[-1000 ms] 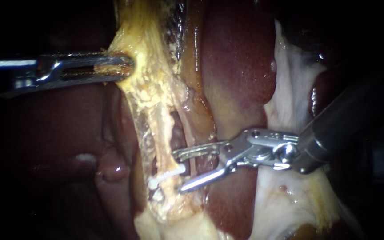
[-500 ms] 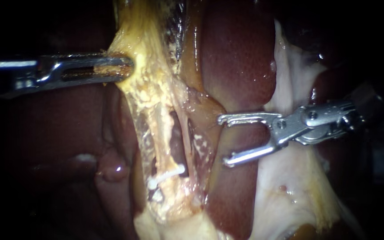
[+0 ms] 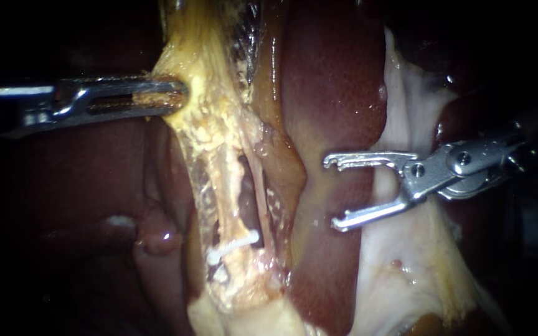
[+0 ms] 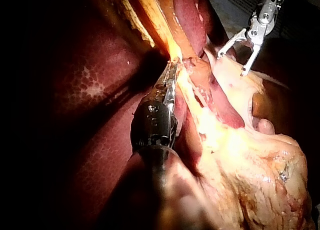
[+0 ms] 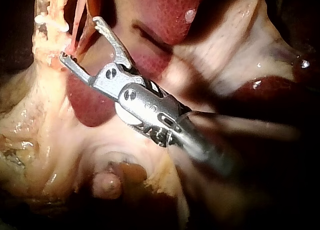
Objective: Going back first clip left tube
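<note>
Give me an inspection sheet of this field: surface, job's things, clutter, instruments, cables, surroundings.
Surface: liver, dark red and wet, with yellowish tissue stretched down across it.
Job's things: white clip sits across a tube.
Clutter: nothing seen.
Instruments: left instrument, jaws shut on the yellowish tissue; right instrument, jaws open and empty, over the liver, apart from the clip.
Cables: nothing seen.
Surroundings: dark; nothing seen.
</note>
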Robot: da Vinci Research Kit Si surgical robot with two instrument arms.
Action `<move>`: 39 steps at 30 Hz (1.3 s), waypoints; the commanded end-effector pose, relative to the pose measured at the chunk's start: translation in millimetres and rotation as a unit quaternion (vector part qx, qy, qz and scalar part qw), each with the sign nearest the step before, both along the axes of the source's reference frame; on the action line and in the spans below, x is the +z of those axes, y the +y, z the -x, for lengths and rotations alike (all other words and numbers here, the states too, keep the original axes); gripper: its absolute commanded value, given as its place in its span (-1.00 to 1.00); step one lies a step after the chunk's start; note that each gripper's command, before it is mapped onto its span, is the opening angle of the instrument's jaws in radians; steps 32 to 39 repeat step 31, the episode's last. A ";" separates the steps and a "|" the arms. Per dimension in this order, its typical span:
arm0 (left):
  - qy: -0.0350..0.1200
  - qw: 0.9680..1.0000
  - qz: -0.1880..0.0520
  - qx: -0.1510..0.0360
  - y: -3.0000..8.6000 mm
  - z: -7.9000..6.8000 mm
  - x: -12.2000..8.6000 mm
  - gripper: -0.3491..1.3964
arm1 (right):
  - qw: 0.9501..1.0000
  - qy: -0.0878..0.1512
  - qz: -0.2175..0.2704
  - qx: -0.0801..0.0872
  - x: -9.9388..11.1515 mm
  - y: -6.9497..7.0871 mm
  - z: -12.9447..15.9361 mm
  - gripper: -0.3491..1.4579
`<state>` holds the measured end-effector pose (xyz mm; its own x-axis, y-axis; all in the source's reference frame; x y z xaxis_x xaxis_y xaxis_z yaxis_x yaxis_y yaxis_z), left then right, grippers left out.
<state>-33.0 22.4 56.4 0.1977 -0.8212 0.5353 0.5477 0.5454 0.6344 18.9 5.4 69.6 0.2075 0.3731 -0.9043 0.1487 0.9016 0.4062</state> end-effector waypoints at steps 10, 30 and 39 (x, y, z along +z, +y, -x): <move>0.008 1.000 -0.010 -0.001 0.1 2.5 5.4 -1.00 | 1.000 0.001 -0.001 0.001 -0.2 0.0 0.3 0.05; 0.009 1.000 -0.012 0.007 -0.6 4.0 6.5 -1.00 | 1.000 0.010 0.004 0.007 -1.2 0.6 0.2 0.05; 0.009 1.000 -0.012 0.007 -0.6 4.0 6.5 -1.00 | 1.000 0.010 0.004 0.007 -1.2 0.6 0.2 0.05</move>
